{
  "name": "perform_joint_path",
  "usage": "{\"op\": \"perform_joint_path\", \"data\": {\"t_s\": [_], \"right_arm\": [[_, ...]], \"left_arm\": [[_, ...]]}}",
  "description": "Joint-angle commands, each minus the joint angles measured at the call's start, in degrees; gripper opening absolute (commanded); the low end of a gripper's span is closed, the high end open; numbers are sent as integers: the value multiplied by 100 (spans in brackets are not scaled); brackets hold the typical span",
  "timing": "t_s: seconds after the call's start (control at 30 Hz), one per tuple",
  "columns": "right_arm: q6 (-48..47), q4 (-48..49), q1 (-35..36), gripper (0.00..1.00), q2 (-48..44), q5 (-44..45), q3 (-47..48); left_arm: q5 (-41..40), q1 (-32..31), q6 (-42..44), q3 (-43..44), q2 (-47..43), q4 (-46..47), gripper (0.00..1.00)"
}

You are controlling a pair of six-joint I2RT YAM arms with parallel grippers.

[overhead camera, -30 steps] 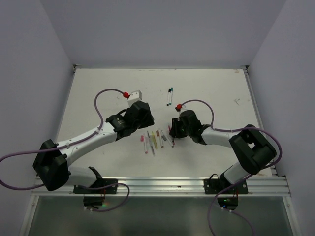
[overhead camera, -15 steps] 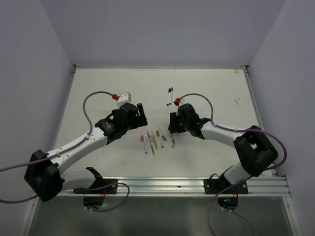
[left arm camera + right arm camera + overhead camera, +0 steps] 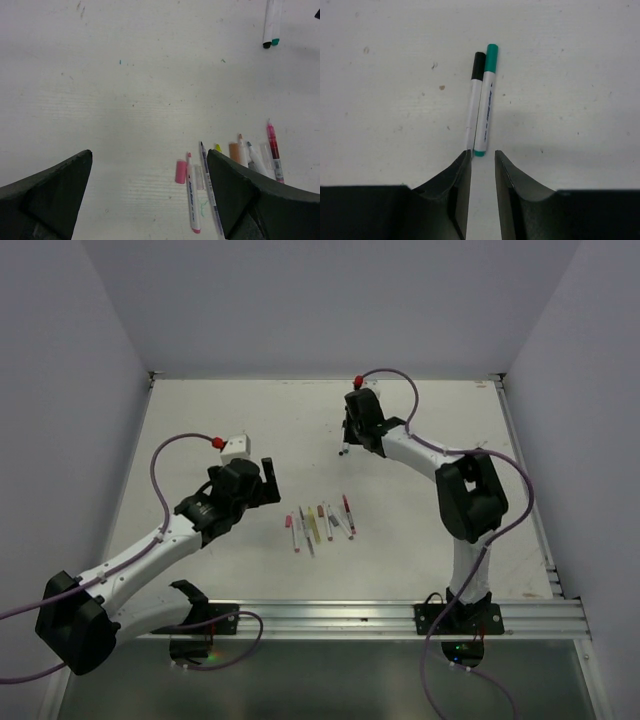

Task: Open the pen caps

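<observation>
Two capped white pens lie side by side in the right wrist view, one with a black cap [image 3: 478,65] and one with a green cap [image 3: 492,56]. My right gripper [image 3: 483,156] is narrowly open and empty, its tips just short of the pens' rear ends. In the top view it [image 3: 346,440] hovers over them. My left gripper [image 3: 270,482] is wide open and empty, left of a row of uncapped pens [image 3: 320,523]. The left wrist view shows a loose pink cap [image 3: 180,171], a pink pen [image 3: 192,200], an orange cap [image 3: 233,152] and a red pen [image 3: 274,155].
The white table [image 3: 200,420] is walled on the left, back and right. An aluminium rail [image 3: 330,615] runs along its near edge. Purple cables loop over both arms. A small mark [image 3: 482,445] lies at the right.
My right arm swung away from the pen row to the far capped pens. My left arm drew back to the left. The red pen now lies at the row's right end.
</observation>
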Motion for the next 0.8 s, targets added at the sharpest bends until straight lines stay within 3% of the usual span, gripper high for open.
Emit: {"op": "perform_joint_path", "data": {"t_s": [0.0, 0.4, 0.77], "right_arm": [[-47, -485, -88, 29, 706, 508, 954], [14, -705, -273, 26, 2034, 297, 2249], [181, -688, -396, 26, 2106, 297, 1715]], "left_arm": [[125, 37, 390, -216, -107, 466, 100], [521, 37, 478, -313, 253, 809, 100], [750, 37, 390, -374, 245, 871, 100]]}}
